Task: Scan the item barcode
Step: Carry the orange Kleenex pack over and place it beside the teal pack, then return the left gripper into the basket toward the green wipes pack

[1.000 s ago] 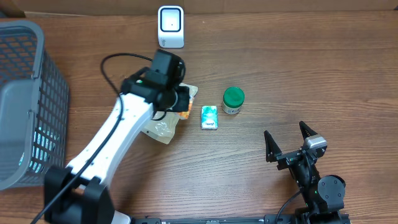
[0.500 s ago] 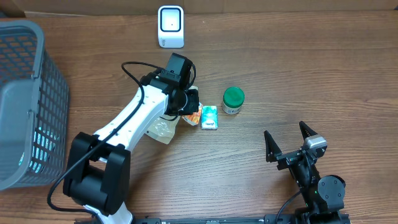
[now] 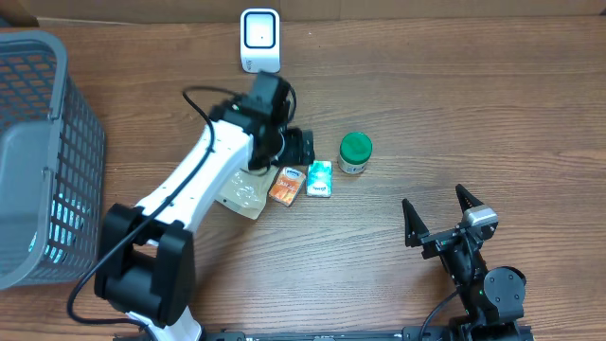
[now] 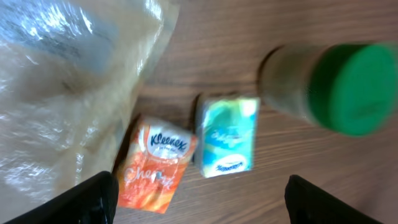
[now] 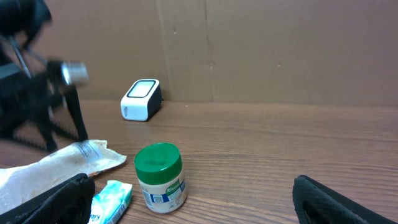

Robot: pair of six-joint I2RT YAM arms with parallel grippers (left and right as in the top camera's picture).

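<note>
**Overhead:** The left gripper [image 3: 299, 147] hangs with its fingers spread and empty, just above the orange tissue pack [image 3: 284, 185]. A second ago it had that pack pinched over the plastic bag [image 3: 240, 195]. Now the pack lies flat on the table [image 3: 473, 104], just beside a teal tissue pack [image 3: 319, 178] and at the edge of the bag. A green-lidded jar [image 3: 355, 152] stands to the right, and the white scanner [image 3: 259, 40] sits at the far edge, well apart from the pack. A grey basket [image 3: 38, 161] fills the left side. The right gripper [image 3: 436, 210] rests near the front with its jaws wide, unchanged from the earlier frames.

**Left wrist:** The two fingertips [image 4: 87, 198] frame the shot far apart, with nothing between them. Beyond them lies the orange pack [image 4: 155, 165], its edge tucked against the bag [image 4: 68, 81], with the teal pack [image 4: 227, 143] alongside and the jar [image 4: 329, 84] further off.

**Right wrist:** The spread fingers [image 5: 50, 202] look toward the jar [image 5: 160, 177], the teal pack [image 5: 112, 199], the bag [image 5: 62, 165] and the scanner [image 5: 142, 99]. The orange pack is not in view here.
</note>
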